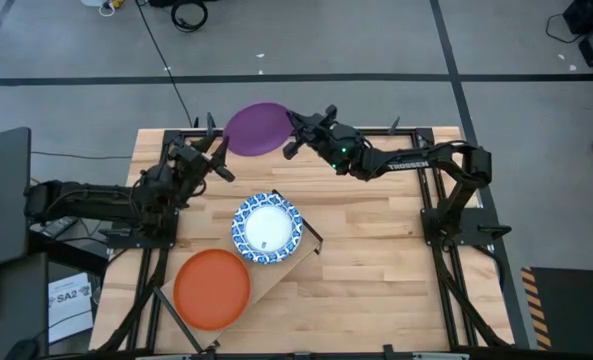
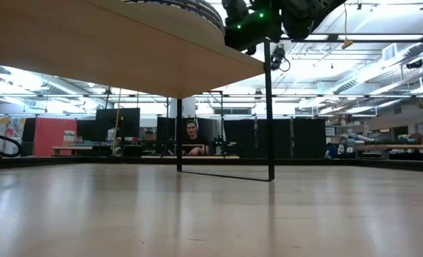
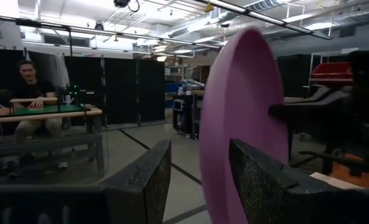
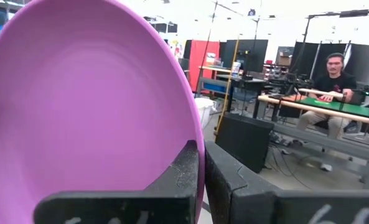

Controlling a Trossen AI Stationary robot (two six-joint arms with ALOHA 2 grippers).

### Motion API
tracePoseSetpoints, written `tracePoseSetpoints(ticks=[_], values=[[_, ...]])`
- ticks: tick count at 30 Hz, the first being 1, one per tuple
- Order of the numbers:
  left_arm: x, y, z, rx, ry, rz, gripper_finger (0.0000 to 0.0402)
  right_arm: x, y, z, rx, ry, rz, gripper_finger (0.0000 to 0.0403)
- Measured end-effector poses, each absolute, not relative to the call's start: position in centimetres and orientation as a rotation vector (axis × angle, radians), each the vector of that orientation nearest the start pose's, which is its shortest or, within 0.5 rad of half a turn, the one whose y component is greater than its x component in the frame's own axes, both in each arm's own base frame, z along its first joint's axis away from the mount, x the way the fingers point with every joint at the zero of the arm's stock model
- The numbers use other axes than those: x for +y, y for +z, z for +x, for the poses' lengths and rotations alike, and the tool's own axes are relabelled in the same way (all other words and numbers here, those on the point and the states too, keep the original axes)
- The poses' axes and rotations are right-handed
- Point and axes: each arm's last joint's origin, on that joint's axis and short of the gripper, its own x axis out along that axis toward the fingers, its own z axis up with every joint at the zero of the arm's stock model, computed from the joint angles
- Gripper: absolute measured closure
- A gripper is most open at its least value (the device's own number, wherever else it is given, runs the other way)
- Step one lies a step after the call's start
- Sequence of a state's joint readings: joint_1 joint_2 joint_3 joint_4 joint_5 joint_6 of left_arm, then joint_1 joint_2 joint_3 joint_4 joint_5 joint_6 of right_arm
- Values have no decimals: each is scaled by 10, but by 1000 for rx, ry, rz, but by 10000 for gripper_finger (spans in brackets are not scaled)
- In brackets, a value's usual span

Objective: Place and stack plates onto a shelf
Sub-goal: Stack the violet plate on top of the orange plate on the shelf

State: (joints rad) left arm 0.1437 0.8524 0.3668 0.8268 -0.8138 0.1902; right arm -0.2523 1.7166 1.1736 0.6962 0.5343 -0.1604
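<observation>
The purple plate [image 1: 256, 128] hangs in the air over the table's far edge, tilted almost upright, with my right gripper [image 1: 294, 130] shut on its right rim. My left gripper [image 1: 216, 150] is open at the plate's left rim. In the left wrist view its fingers stand either side of the purple plate [image 3: 240, 112], and I see no touch. A blue-and-white plate [image 1: 267, 227] and an orange plate [image 1: 212, 288] lie flat on the shelf [image 1: 276, 275]. My right gripper [image 4: 203, 168] pinches the purple plate's rim [image 4: 193, 134] between its two fingers, one on the hollow face and one on the back. It comes level from the table's right side. The plate is lifted clear and stands nearly on edge.
The shelf stands slantwise on the slatted table top [image 1: 376, 260], its near end by the table's near left corner. The low view shows the shelf's underside [image 2: 90, 43] and a thin black leg [image 2: 269, 107]. A person sits at a bench [image 4: 333, 81] beyond the table.
</observation>
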Motion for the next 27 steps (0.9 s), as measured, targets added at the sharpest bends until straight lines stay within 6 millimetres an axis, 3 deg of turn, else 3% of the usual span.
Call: tracePoseSetpoints(ticks=[10,27], values=[[48,270,168,-252,982,40,244,-95,305,379,-104,-747,-127,385],[48,270,168,-252,995,36,376,-95,305,379,-105,-734,-127,373]])
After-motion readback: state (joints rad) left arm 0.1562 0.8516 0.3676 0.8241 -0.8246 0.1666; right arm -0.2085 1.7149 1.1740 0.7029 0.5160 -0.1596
